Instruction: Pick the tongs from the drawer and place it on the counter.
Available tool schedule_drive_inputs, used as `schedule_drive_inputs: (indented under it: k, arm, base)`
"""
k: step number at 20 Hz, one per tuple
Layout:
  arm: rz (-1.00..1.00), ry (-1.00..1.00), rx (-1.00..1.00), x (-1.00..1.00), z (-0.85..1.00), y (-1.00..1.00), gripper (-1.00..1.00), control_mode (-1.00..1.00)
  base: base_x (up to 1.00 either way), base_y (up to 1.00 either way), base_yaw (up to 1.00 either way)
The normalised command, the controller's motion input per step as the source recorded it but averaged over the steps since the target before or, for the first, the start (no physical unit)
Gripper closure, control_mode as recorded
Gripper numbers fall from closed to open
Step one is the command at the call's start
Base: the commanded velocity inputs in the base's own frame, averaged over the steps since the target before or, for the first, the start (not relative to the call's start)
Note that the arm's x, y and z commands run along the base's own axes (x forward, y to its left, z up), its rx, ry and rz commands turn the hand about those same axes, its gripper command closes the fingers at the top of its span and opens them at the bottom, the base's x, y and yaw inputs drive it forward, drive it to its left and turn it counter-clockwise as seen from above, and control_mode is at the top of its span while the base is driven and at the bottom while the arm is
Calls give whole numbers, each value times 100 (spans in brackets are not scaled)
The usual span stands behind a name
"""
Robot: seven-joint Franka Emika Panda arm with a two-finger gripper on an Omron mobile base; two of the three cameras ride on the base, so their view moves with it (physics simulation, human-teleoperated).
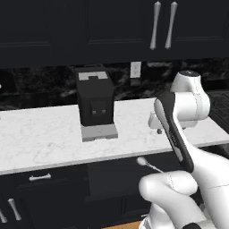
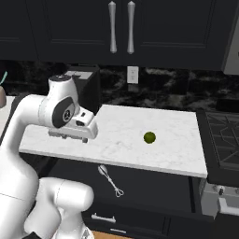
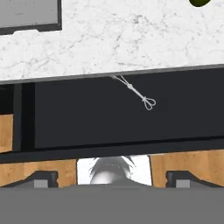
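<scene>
Three views give me different pieces of this scene. From the left base camera, going left to right, I see the long white marble counter with a black boxy coffee machine standing on it, a grey tray at its foot; right of that my own white arm covers much of the slab, and just below the counter's front edge the rounded end of the slender silver metal tongs pokes out past my forearm. That view hides most of the utensil.

From the right base camera the whole length of the tongs shows, lying diagonally on the flat dark floor of the wide, shallow black drawer, which stands pulled out under the counter. Further right on the marble sits a small green ball, and beyond it the black grated stovetop. My two-finger gripper hangs over the counter's left part, above and to the left of the tongs, well apart from them.

My hand camera looks down on the marble edge, the drawer and the tongs, whose upper end slips under the counter's lip. My two dark fingertips stand far apart at the bottom, spread wide with nothing between them.
</scene>
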Motion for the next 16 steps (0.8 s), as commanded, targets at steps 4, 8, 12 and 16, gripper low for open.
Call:
schedule_drive_inputs:
  k: [4,8,12,16]
  arm:
    - [-9,-5,0,-62,-67,-18,-100,-100]
    - [-4,-2,0,-10,-8,0,-100,100]
    - [0,0,0,0,0,0,-100,100]
    - [0,0,0,0,0,0,-100,100]
  base:
    - [0,0,0]
    - [-48,61,-25]
    - [-94,99,-55]
    - [-86,88,-61]
